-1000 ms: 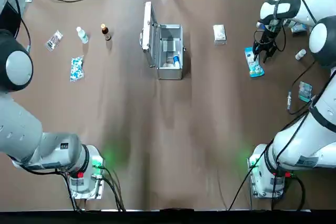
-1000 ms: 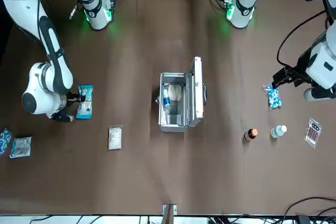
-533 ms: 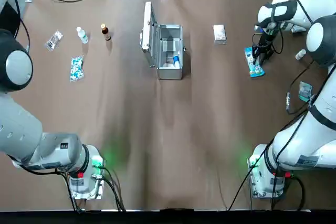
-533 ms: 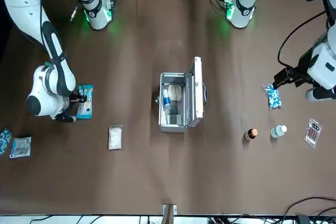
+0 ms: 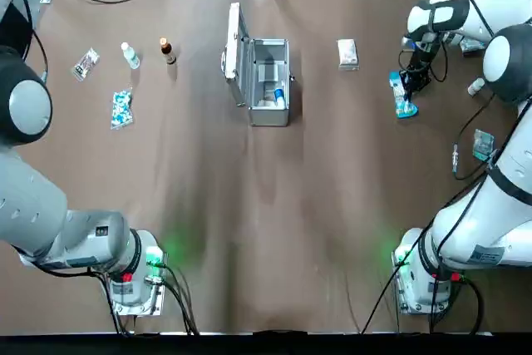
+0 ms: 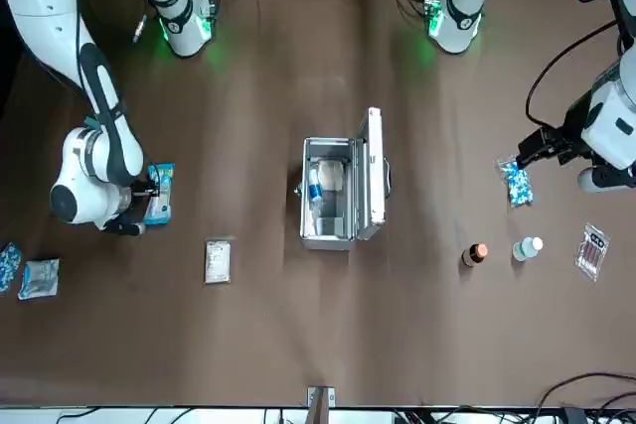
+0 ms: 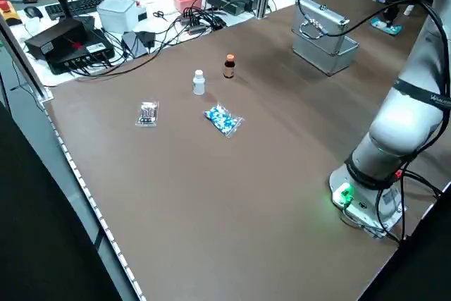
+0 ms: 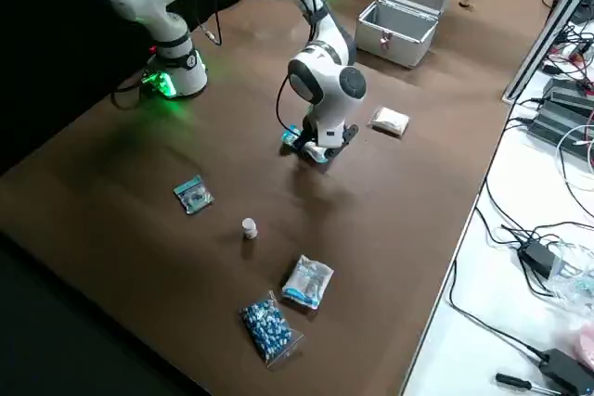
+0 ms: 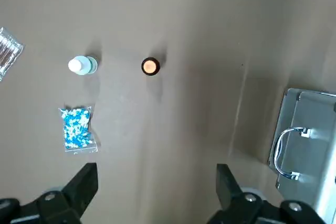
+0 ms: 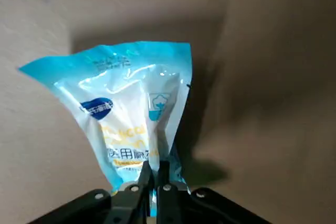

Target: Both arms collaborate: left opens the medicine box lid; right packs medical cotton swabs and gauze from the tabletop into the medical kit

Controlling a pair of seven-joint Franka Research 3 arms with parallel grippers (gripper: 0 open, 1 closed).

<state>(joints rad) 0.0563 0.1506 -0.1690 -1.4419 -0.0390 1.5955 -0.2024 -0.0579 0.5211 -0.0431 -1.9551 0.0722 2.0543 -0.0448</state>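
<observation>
Cotton packet (image 10: pixel 131 124) now sits pinched in the right jaws (image 10: pixel 156 169).

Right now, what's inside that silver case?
In the case, a bottle with a blue label lies beside a round white item. Whatever is directly beneath those two is covered, so I can't tell.

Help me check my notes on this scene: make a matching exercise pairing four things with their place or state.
1. Silver metal box
2. Small brown bottle
3. Right claw
4. Left claw

A. Over the table's right side, shut on a blue-and-white pouch
B. Near the white-capped pale bottle
C. Over the table's left side, empty, fingers apart
D. Lid open

Pairs: 1-D, 2-B, 3-A, 4-C
</observation>
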